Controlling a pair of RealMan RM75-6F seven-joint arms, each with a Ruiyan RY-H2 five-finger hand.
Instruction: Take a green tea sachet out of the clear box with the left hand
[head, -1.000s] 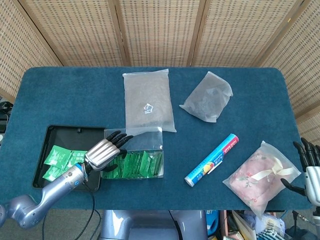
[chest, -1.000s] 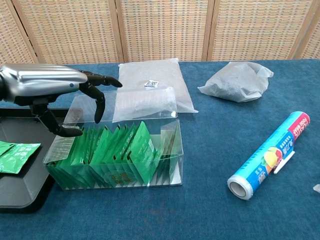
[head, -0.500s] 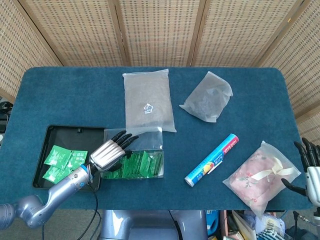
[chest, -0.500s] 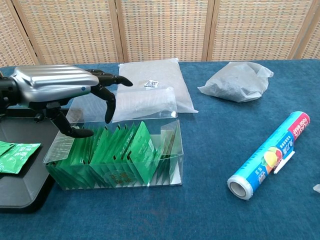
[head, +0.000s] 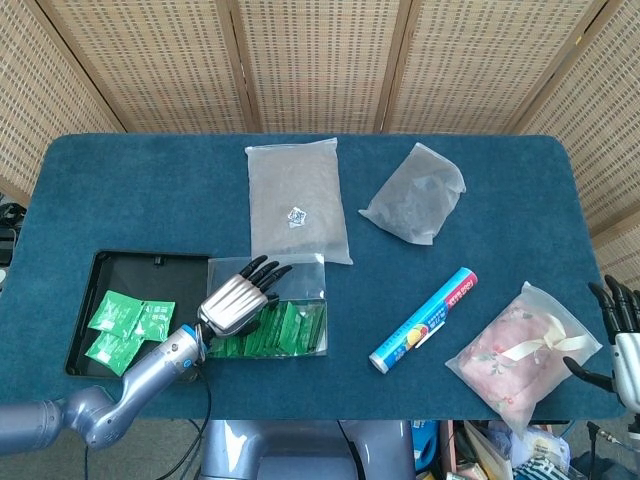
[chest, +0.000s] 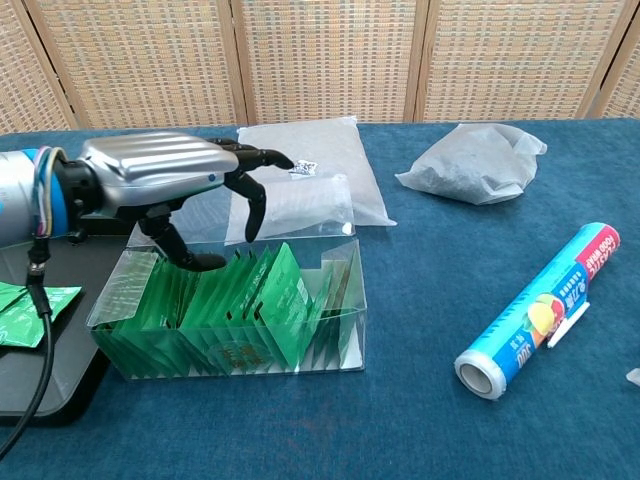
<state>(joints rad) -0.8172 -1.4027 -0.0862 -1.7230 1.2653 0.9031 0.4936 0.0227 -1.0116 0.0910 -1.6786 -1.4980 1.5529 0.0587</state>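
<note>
left robot hand (chest: 165, 175) hovers over the clear box (chest: 235, 335), palm down, fingers (chest: 250, 205) spread and curled downward, thumb tip dipping toward the sachet tops near the box's middle. nothing in its grasp, so released. in the head view the same robot hand (head: 235, 300) sits over the left half of the box (head: 300, 330).

green tea sachets (chest: 250, 300) stand upright in a packed row inside the box, none lifted out (contact between thumb and sachets: can't tell from either view).

just left of the box, a black tray (head: 90, 275) holds a few loose green sachets (head: 125, 325). box and tray sit side by side at the near left of the blue surface (head: 150, 190).

behind the box, a flat clear bag of pale granules (head: 297, 200), its near edge close to the box's open lid. further right, a crumpled translucent bag (head: 415, 195). right of the box, a roll of cling wrap (head: 423, 320) lies diagonally. far right near edge, a clear pouch with pink contents (head: 520, 355).

right robot hand (head: 618, 335) is at the far right edge of the surface, fingers apart, holding nothing, just beside the pink pouch.
</note>
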